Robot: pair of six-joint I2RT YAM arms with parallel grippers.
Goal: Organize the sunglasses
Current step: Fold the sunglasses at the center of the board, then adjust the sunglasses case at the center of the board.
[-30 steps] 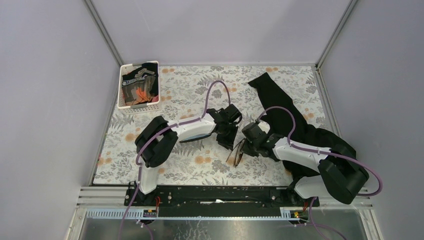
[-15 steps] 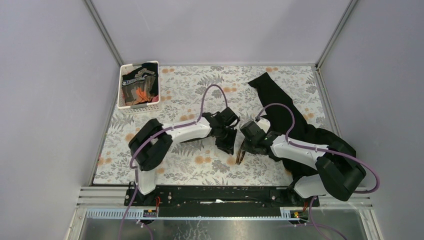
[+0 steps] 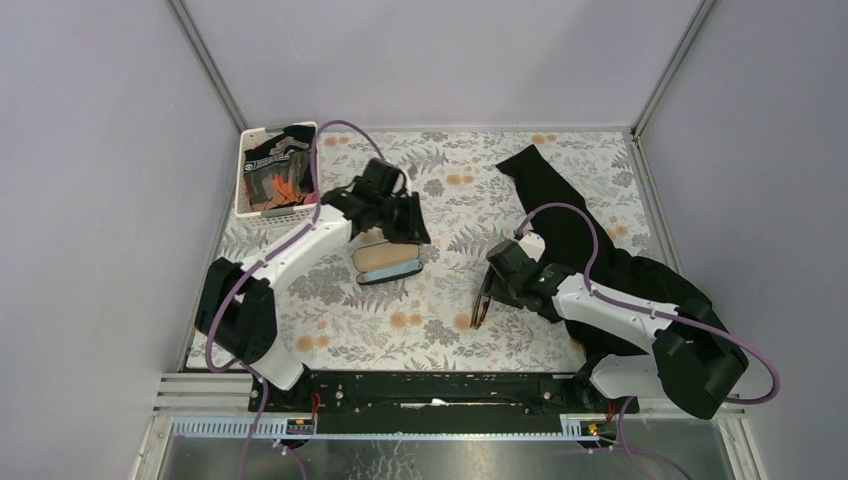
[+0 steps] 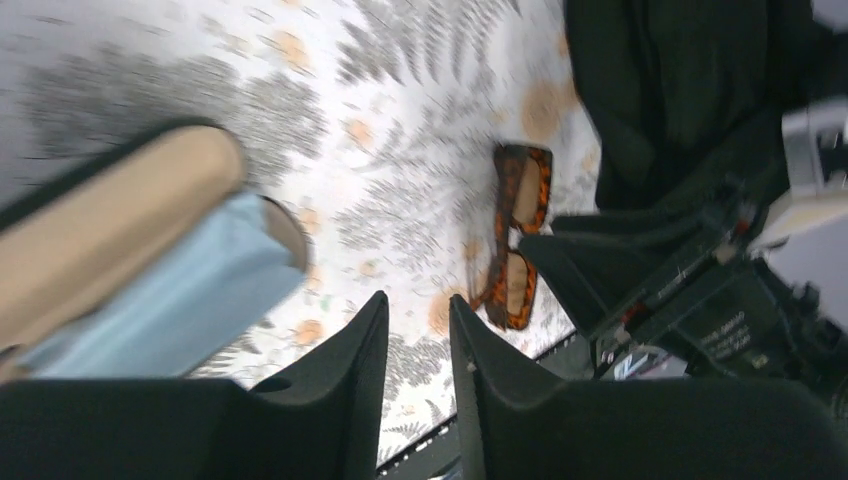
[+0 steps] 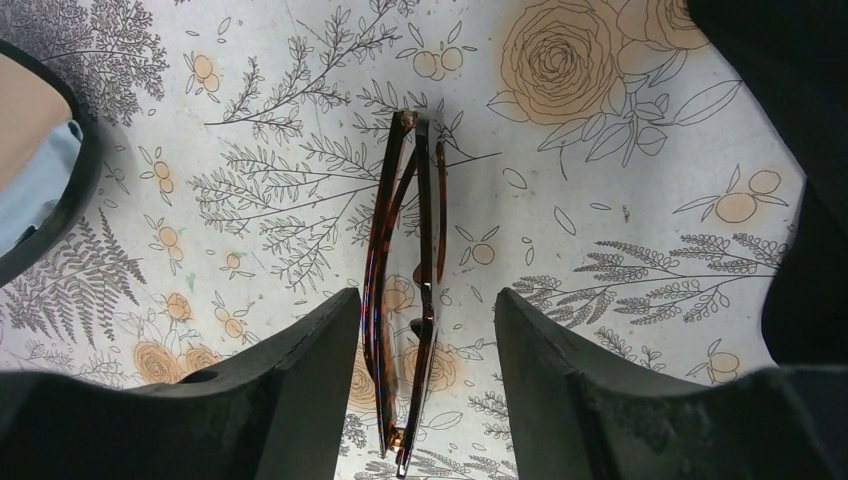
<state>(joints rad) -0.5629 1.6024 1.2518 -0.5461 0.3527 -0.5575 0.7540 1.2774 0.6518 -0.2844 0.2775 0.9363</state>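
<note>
The sunglasses (image 3: pixel 477 312) lie folded on the floral tablecloth, amber-brown frame edge-up (image 5: pixel 372 300). My right gripper (image 3: pixel 483 303) hangs over them, open, its fingers either side of the frame (image 5: pixel 428 292) without touching it. The left wrist view shows the sunglasses (image 4: pixel 527 190) beyond my left gripper (image 4: pixel 418 297), whose jaws stand a little apart with nothing between them. My left gripper (image 3: pixel 410 230) hovers behind an open black glasses case (image 3: pixel 385 262) with a tan lining (image 4: pixel 110 220) and a light-blue cloth (image 4: pixel 170 300) in it.
A white basket (image 3: pixel 278 170) of dark items stands at the back left. A black garment (image 3: pixel 570 230) sprawls along the right side, close to the right arm. The case rim (image 5: pixel 85 170) shows left of the sunglasses. A black rail (image 3: pixel 440 385) runs along the near edge.
My right gripper has opened and let go of the sunglasses, which now rest on the cloth. The left arm has swung back and left, uncovering the open case.
</note>
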